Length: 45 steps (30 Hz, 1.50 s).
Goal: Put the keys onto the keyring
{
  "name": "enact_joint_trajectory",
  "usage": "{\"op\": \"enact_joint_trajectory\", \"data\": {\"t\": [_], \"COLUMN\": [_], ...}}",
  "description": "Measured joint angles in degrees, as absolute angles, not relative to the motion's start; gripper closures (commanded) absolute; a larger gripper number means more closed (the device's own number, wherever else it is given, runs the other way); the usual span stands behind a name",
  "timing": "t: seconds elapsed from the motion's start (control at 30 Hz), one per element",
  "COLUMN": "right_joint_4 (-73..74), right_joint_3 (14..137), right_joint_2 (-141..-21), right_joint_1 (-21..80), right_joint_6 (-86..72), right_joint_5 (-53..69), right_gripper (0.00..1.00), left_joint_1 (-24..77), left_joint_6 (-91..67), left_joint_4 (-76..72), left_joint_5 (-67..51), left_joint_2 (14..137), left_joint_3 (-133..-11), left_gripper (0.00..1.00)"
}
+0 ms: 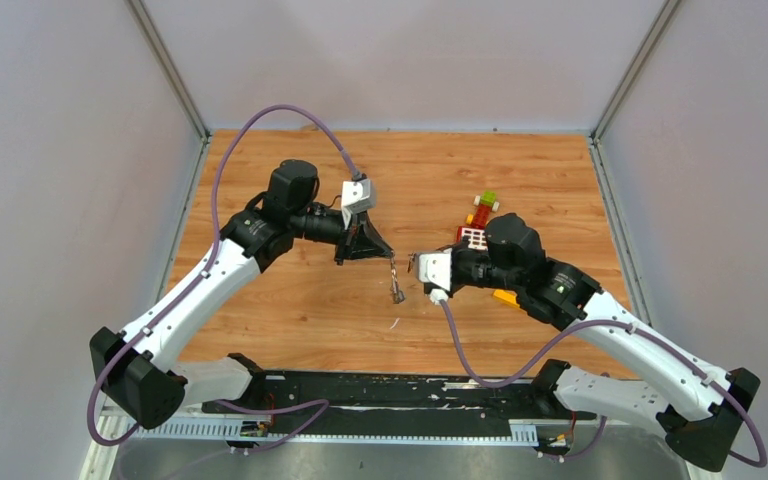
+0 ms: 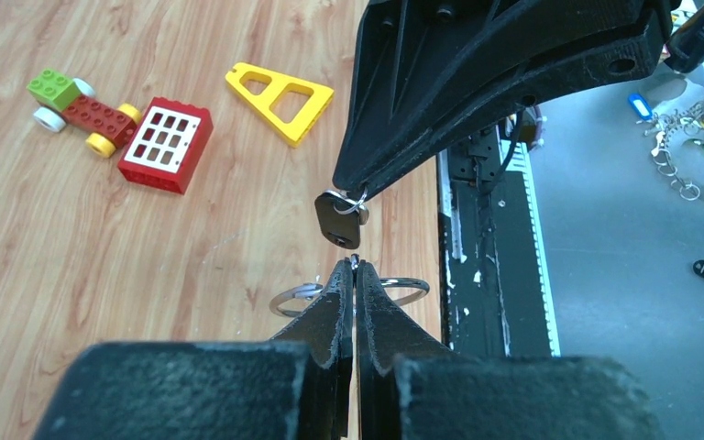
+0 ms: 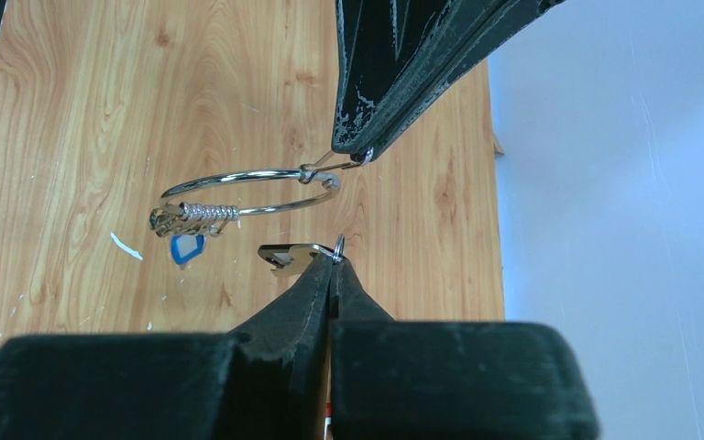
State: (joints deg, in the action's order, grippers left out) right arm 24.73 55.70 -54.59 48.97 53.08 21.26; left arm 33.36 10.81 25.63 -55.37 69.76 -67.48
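My left gripper (image 1: 390, 257) (image 2: 355, 266) is shut on the wire of the keyring (image 3: 247, 188), a thin silver ring held above the wooden table. A bunch of small silver keys (image 3: 192, 216) and a blue tag (image 3: 186, 247) hang from it; they also show in the top view (image 1: 397, 290). My right gripper (image 1: 412, 262) (image 3: 335, 260) is shut on the small split ring of the key (image 2: 339, 222), which has a black head and a silver blade (image 3: 286, 256). The two gripper tips almost meet; the key hangs just beside the ring wire, apart from it.
A red window block (image 2: 165, 144), a yellow triangular frame (image 2: 280, 99) and a small block car (image 2: 78, 110) lie on the table behind the right arm. The black rail (image 2: 486, 257) marks the near edge. Loose keyrings (image 2: 687, 137) lie on the grey surface beyond.
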Motion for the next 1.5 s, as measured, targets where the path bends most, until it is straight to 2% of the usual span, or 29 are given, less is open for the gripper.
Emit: {"op": "enact_joint_trajectory", "data": {"t": [0.37, 0.8, 1.5], "right_joint_4": [24.9, 25.0, 23.4], "right_joint_3": [56.4, 56.4, 55.2], "right_joint_2": [-55.0, -52.3, -52.8], "right_joint_1": [49.0, 49.1, 52.2], "right_joint_6": [51.7, 51.7, 52.3], "right_joint_5": [21.3, 22.0, 19.5], "right_gripper": [1.0, 1.0, 1.0], "left_joint_1": [33.4, 33.5, 34.2], "left_joint_6": [8.9, -4.4, -11.9], "left_joint_4": [23.6, 12.5, 6.1], "left_joint_5": [-54.9, -56.3, -57.6], "left_joint_2": [69.8, 69.3, 69.3], "left_joint_3": [-67.5, -63.1, -61.1], "left_gripper": [1.0, 1.0, 1.0]}}
